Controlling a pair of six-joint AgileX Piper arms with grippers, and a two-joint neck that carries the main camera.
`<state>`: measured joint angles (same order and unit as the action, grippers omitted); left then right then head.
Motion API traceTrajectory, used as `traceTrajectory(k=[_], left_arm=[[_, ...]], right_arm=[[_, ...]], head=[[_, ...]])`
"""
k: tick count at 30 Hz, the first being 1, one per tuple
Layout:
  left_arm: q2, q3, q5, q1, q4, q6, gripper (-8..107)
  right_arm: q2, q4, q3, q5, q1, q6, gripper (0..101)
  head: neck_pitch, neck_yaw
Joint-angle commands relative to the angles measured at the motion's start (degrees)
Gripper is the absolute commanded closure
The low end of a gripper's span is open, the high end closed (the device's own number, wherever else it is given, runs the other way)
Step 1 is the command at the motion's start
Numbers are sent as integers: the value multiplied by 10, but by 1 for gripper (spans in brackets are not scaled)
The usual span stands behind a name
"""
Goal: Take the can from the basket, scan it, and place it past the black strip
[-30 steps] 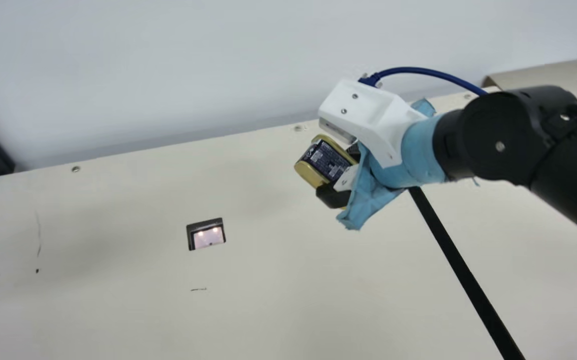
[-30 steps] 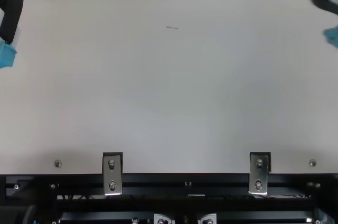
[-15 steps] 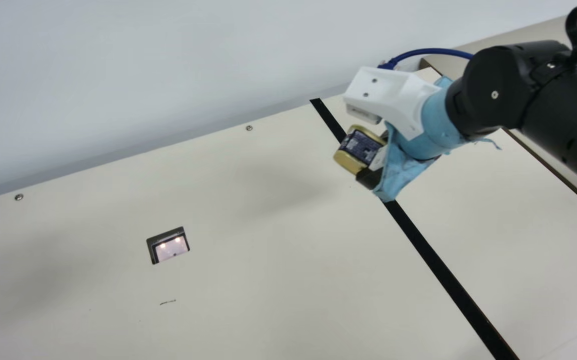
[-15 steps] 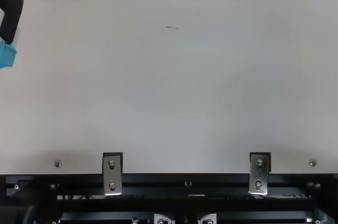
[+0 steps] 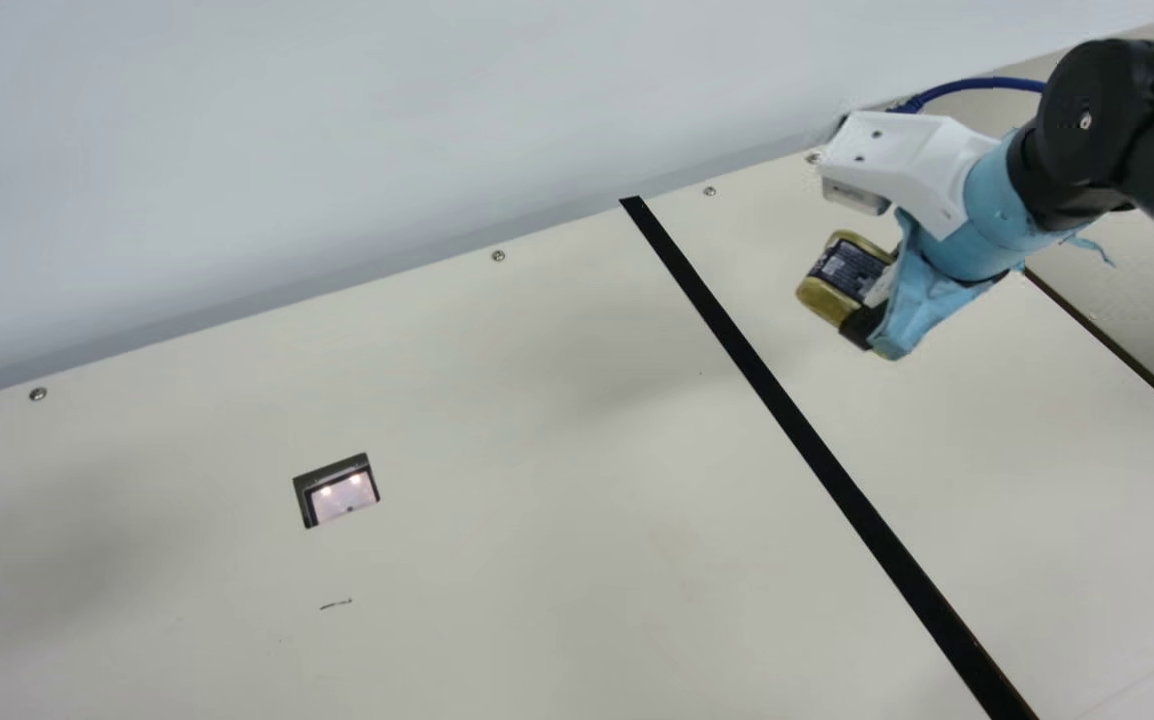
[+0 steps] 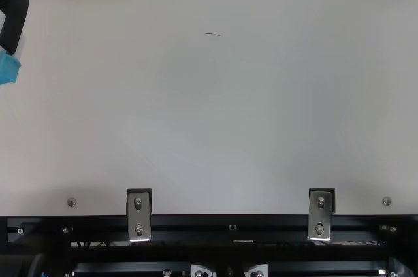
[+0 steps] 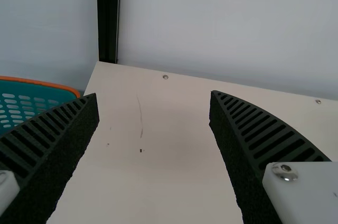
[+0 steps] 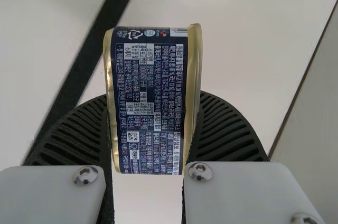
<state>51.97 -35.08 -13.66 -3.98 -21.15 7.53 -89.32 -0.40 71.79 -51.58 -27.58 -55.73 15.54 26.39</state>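
Currently dark-blue, gold-ended metal can (image 5: 845, 272) over cream tabletop (image 5: 537, 560), right of long black strip (image 5: 817, 457). Right gripper (image 8: 152, 100) clamped on both ends, presumably leaving label (image 8: 149, 145) bare for scanning. Left gripper (image 7: 153, 96) open.

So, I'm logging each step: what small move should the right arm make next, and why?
Probably lower the gold-rimmed can onto the cream table: the right gripper has it clamped, seemingly raised, on the far side of the black strip from the lit scanner window.
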Motion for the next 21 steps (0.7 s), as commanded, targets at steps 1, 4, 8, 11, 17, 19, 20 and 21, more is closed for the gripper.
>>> traceTrajectory(k=[1,4,8,11,17,19,20,21], left_arm=[[0,0,0,0,0,0,9],[0,0,0,0,0,0,9],[0,0,0,0,0,0,9],[0,0,0,0,0,0,9],[0,0,0,0,0,0,9],[0,0,0,0,0,0,9],[0,0,0,0,0,0,9],[0,0,0,0,0,0,9]], right_arm=[[-23,-1,16,-7,-7,-8,101],[-49,-9,35,-13,-15,-14,101],[-82,-15,55,-16,-20,-14,101],[-103,-20,65,-17,-20,-11,101],[-134,-30,74,-19,-15,-1,101],[-140,-32,73,-18,-13,1,101],[-142,-32,73,-18,-12,2,101],[-144,-32,72,-17,-11,3,101]], head=[[10,20],[10,20],[10,20],[10,20],[10,20],[10,20],[10,20],[10,20]])
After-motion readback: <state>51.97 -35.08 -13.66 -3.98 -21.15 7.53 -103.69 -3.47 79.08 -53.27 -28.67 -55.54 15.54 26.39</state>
